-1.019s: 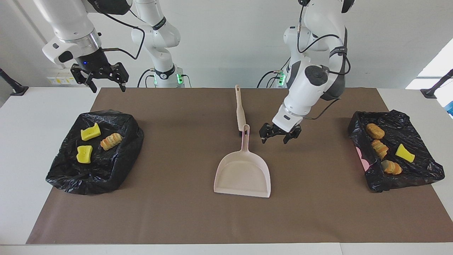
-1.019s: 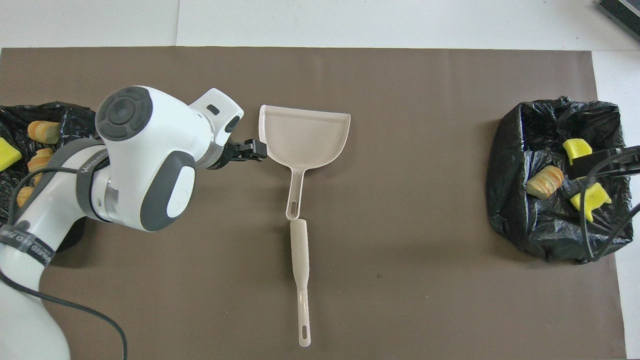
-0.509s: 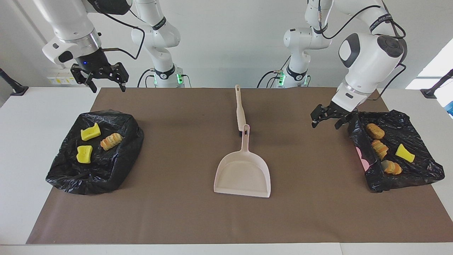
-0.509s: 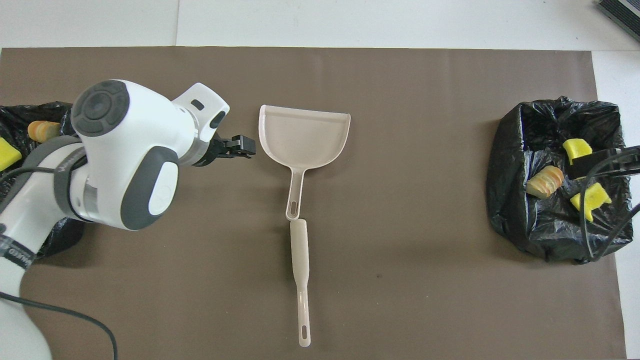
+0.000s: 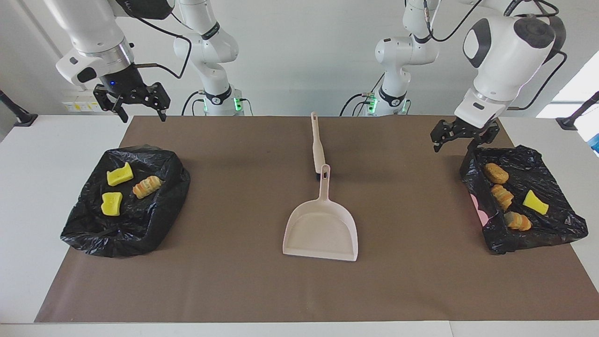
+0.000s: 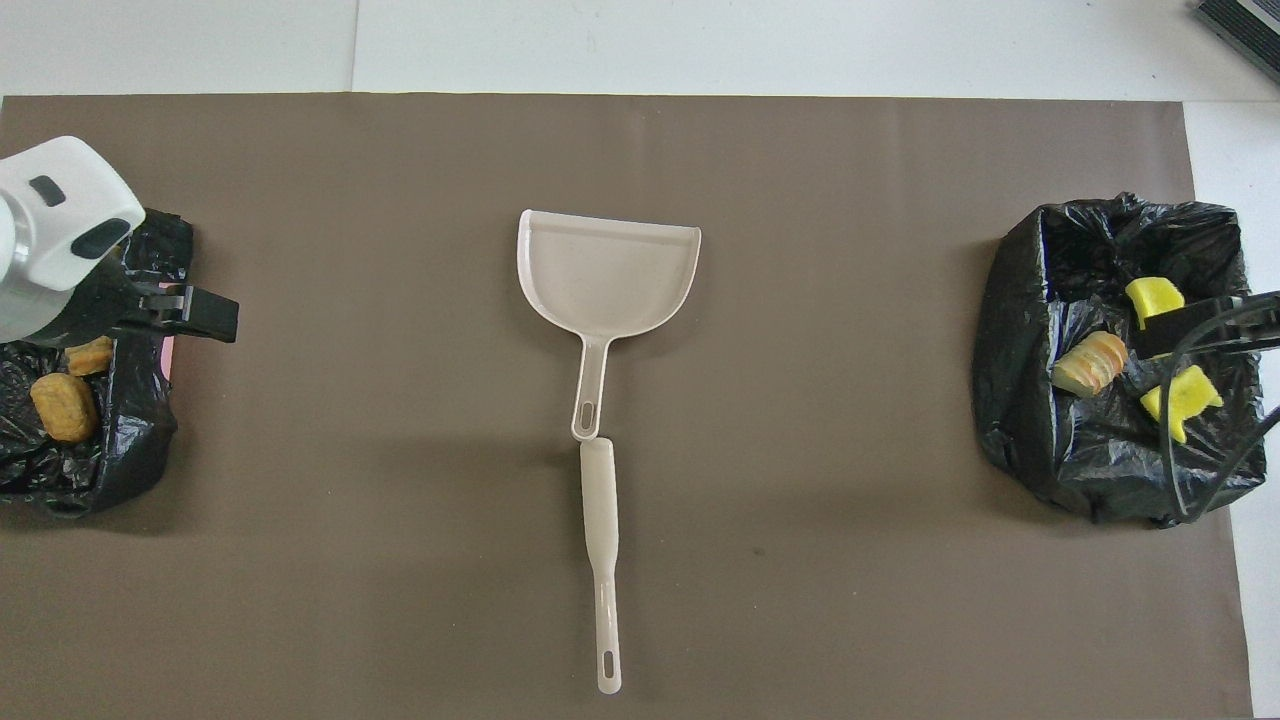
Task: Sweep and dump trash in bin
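The trash lies in two black-bagged bins. The bin [image 5: 98, 241] at the right arm's end holds two yellow sponge chunks [image 5: 120, 175] and a bread piece [image 5: 147, 186]. In the bin [image 5: 543, 236] at the left arm's end are three brown bread pieces [image 5: 496, 173] and a yellow chunk [image 5: 535, 202]. My left gripper [image 5: 453, 146] hangs open and holds nothing, above the mat just beside that bin's edge nearest the dustpan. My right gripper [image 5: 143, 119] waits open and raised over its bin.
A pale pink dustpan [image 5: 321, 231] lies mid-mat, its handle pointing toward the robots. A pale long-handled brush [image 5: 318, 145] lies in line with it, nearer the robots. The brown mat [image 5: 234, 281] covers most of the white table.
The left arm swung away from beside the dustpan scoop toward its own end of the table and rose, stopping by the bin. The right arm stayed still.
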Controlling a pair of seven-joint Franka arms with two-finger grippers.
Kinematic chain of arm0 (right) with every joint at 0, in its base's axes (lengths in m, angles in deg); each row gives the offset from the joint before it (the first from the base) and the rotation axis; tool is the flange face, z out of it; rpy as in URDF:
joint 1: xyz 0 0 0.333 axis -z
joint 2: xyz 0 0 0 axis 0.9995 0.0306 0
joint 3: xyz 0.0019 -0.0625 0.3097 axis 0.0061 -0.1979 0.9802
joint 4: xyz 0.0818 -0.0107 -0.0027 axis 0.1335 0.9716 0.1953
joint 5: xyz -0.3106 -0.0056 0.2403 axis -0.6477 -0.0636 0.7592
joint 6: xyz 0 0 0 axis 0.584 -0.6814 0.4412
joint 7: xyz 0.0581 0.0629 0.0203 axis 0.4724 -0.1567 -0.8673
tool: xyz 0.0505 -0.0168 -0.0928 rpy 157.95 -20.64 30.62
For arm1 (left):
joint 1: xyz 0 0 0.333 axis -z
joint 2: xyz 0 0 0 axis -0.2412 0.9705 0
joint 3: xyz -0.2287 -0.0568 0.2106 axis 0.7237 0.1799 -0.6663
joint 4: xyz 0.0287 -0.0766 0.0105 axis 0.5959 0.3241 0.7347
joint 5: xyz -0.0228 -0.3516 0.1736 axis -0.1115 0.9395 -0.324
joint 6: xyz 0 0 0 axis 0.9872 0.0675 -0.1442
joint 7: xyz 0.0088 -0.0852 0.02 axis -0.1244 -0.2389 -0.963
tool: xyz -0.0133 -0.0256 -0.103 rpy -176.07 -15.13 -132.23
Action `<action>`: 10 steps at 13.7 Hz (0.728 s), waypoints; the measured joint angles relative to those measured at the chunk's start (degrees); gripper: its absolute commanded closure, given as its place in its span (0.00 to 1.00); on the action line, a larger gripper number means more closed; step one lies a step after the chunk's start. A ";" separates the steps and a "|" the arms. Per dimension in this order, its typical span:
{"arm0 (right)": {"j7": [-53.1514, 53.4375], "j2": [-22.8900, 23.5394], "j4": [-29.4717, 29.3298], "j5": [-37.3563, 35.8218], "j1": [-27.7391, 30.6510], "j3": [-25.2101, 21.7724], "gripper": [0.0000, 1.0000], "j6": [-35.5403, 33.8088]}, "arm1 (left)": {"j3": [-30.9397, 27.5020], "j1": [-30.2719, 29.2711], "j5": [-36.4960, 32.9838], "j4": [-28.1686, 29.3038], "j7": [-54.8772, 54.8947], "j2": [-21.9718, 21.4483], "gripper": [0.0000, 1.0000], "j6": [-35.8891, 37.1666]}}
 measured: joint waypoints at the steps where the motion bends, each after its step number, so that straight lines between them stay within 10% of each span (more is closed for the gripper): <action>1: 0.00 0.00 0.00 0.00 0.00 0.00 0.00 0.00 | -0.09 -0.34 0.00 -1.53 0.17 -0.22 0.00 1.63; 10: 0.00 0.00 0.00 0.00 0.00 0.00 0.00 0.00 | -0.51 -0.56 0.40 -7.85 0.22 -3.24 0.00 7.53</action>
